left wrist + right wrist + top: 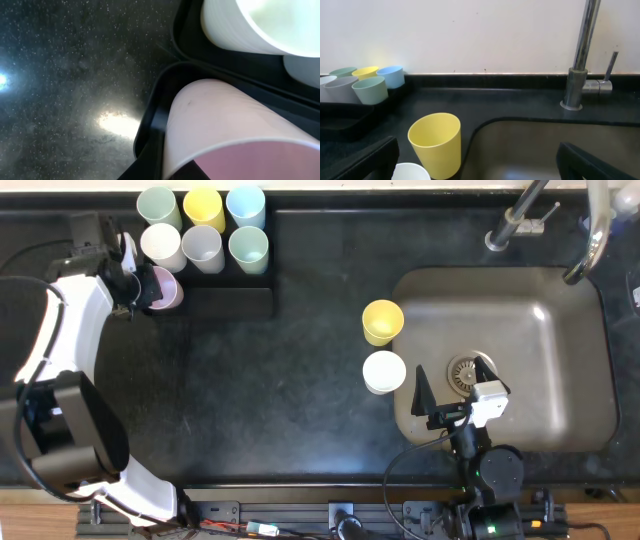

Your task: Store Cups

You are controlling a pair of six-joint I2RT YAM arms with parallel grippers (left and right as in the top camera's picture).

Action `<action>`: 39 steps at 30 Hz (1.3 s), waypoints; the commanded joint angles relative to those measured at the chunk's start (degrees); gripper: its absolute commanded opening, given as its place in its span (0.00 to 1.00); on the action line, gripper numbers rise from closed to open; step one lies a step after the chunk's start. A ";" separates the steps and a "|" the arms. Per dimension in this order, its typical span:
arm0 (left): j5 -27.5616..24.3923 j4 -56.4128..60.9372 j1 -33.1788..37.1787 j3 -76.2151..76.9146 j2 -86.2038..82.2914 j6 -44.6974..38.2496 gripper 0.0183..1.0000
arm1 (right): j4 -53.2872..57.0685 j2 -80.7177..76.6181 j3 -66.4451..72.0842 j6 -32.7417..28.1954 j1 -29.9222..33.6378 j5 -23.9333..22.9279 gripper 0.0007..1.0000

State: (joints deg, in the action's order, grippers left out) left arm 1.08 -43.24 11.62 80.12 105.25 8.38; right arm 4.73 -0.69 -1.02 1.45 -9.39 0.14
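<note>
Pink plastic cup (235, 135) nearest the lens, tilted over a compartment of the black plastic tray (150, 115). Left fingers (130, 283) are closed on the cup.

Top view: the tray sits at 10 o'clock on the dark speckled surface (250, 400), with the pink cup at its 8 o'clock corner. Six more cups (203, 245) stand upright in the two rows behind it.

Yellow plastic cup (382, 321) and white plastic cup (384, 371) stand upright just beside each other, at the 9 o'clock rim of the steel sink (560, 310).

Right fingers (365, 160) are spread wide, holding nothing, above the basin.

The right wrist view gives the yellow cup in side profile and the chrome faucet (580, 55) stem upright.
</note>
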 commanded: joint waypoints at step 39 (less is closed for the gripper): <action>9.94 -8.35 -6.03 5.64 -16.52 7.10 0.68 | -0.33 0.44 0.74 -0.20 0.15 0.24 1.00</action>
State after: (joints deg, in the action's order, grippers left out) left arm 6.35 -49.65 9.43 80.55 96.12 13.17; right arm 4.75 -0.69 -1.04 1.48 -9.41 0.16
